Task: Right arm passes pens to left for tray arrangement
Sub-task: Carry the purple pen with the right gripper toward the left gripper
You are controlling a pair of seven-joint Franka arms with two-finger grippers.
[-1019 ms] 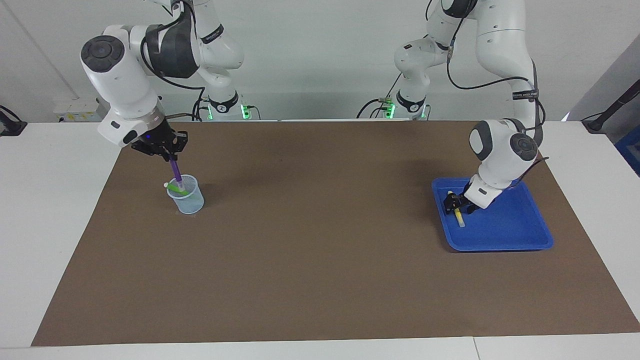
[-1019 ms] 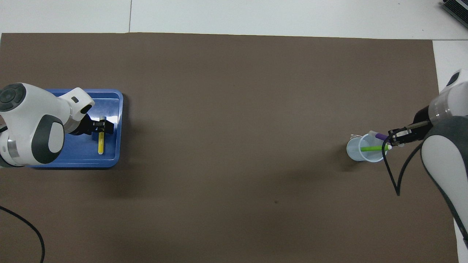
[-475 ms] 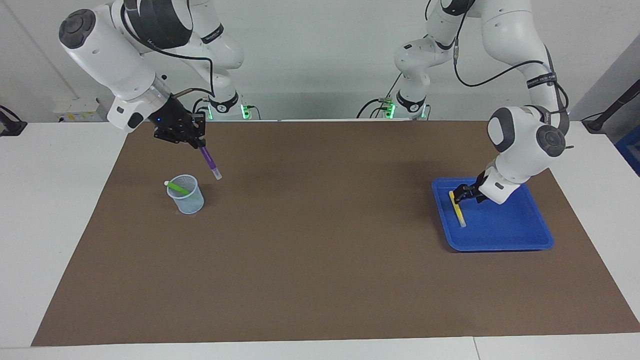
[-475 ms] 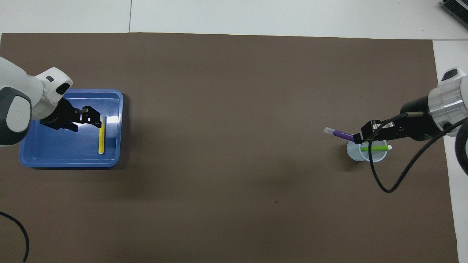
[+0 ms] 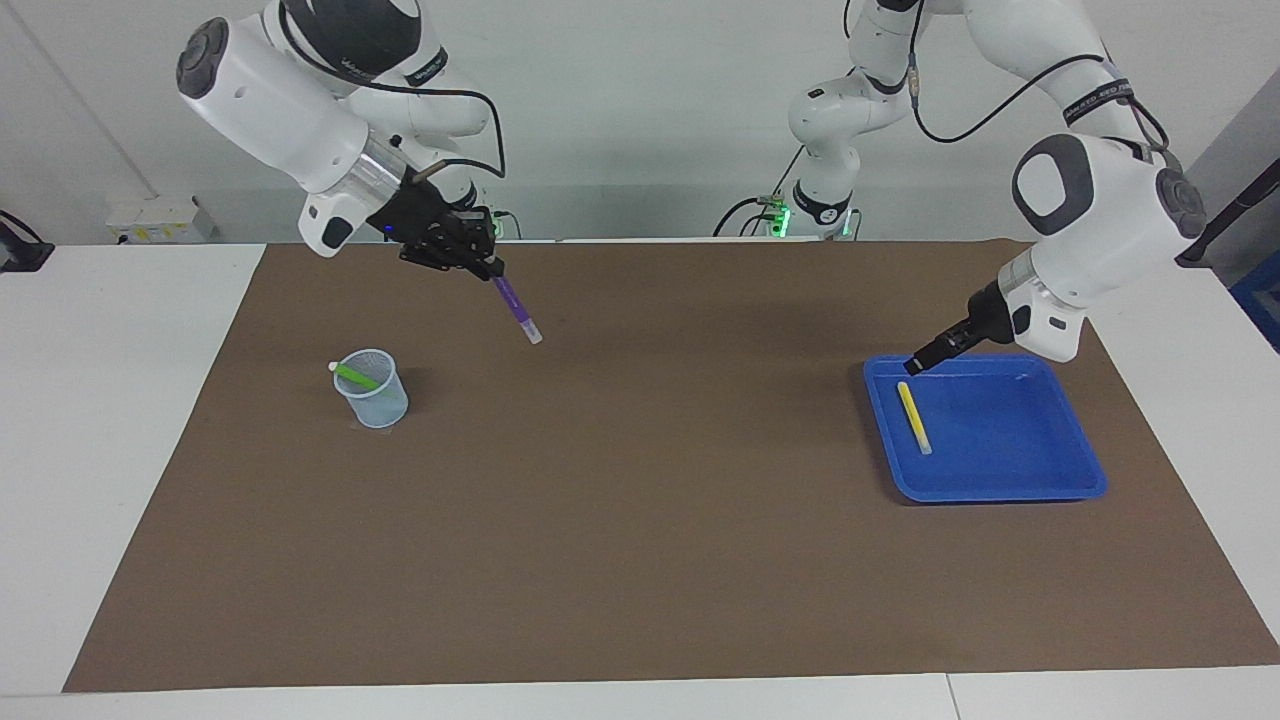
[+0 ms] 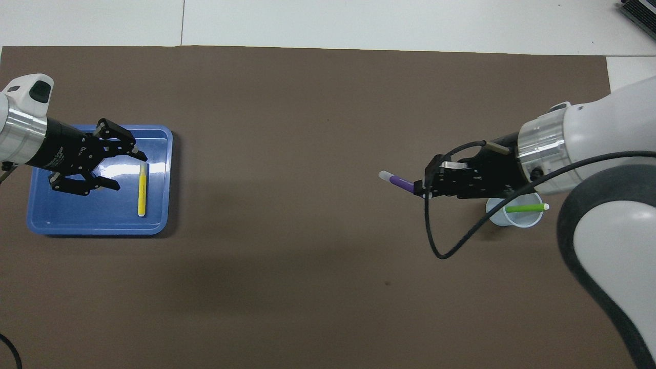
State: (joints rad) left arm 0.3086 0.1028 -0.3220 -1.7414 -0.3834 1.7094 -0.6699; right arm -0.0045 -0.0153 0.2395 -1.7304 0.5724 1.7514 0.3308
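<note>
Pens: three slim markers with whitish ends are seen, one yellow, one purple, one green.
Tray (image 5: 1000,480): a shallow bright blue plastic tray with rounded corners and a raised rim is set on the brown mat at the left arm's end of the table; the yellow pen (image 5: 913,417) is laid flat in it, alone, near the rim toward the table's middle.
Cup (image 5: 374,390): a small translucent pale-blue cup is stood at the right arm's end; the green pen (image 5: 352,376) is leaned inside it, its white end poking over the rim.
Right gripper (image 5: 488,270): raised over the mat between cup and table middle; its fingers are closed on the purple pen (image 5: 515,309), gripped at one end, the whitish end slanted downward.
Left gripper (image 6: 125,169): raised over the tray, fingers spread apart and holding nothing; the yellow pen is seen just beside the fingertips from overhead, not touched.
Mat (image 5: 640,520): flat, matte, brown.
</note>
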